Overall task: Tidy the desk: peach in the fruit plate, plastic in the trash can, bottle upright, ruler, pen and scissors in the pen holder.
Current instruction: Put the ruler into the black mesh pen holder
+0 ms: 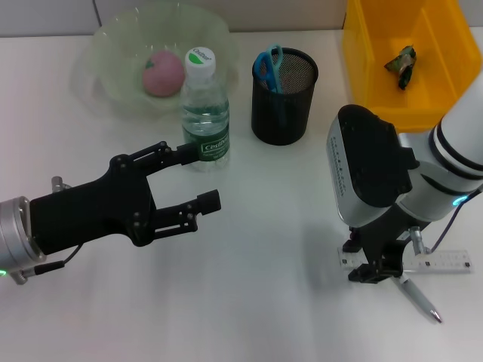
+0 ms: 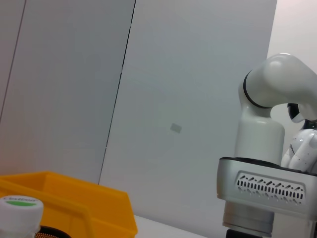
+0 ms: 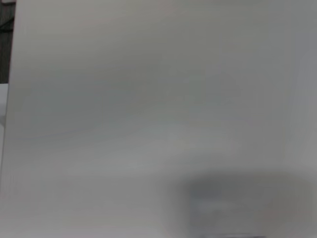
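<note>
ruler (image 1: 441, 262) and pen (image 1: 419, 299) left on tabletop (image 1: 249, 302), right gripper (image 1: 375, 269) down on them

right gripper half open, whether closing cannot tell; it sits by the ruler's end with the pen touching, so a grab could take both or skid the ruler. left gripper (image 1: 198, 176) apart beside upright bottle (image 1: 204, 113), could tip it.

Counter (image 1: 249, 302): white, smooth, matte surface filling nearly the whole head view, evenly lit, with soft shadows. Wall (image 2: 188, 89): pale grey flat panels behind the counter, divided by thin dark vertical seams, one small grey square patch (image 2: 176, 128) on the middle panel. Far edge of counter meets the wall panels along the top of the head view.
</note>
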Motion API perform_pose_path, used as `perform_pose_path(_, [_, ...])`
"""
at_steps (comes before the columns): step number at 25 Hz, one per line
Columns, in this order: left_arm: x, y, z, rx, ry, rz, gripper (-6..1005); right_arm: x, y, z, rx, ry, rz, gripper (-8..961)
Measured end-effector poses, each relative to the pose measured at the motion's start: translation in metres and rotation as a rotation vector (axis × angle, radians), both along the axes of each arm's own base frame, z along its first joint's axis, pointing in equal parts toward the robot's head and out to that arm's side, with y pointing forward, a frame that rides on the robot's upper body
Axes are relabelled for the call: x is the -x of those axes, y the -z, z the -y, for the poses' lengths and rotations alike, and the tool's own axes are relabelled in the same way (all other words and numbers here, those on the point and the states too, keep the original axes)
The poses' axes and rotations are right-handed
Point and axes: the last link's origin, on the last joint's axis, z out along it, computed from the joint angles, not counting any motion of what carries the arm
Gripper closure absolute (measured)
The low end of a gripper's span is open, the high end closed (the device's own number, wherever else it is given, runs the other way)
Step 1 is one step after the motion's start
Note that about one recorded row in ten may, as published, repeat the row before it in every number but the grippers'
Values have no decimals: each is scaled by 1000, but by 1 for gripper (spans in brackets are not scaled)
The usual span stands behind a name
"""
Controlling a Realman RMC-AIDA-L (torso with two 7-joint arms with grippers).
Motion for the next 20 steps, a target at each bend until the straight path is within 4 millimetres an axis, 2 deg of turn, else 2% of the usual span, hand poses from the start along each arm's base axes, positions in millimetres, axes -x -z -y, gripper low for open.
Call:
perform_pose_path(5, [0,0,0,0,-1,0,188,0,-1,0,-5,2,-8,575])
perform_pose_path(9, [0,0,0,0,-1,0,188,7,-9,-2,-39,13,-72,576])
perform_pose_path(14, [0,0,0,0,1,0,188,21,-32,-8,-99,48,-237,575])
perform_pose_path(16, [0,0,0,0,-1,0,188,25,-47,-15,-157,65,-340,575])
perform_pose_path(20, [1,0,1,0,-2,-1,188,29,-62,-25,-240,83,-454,575])
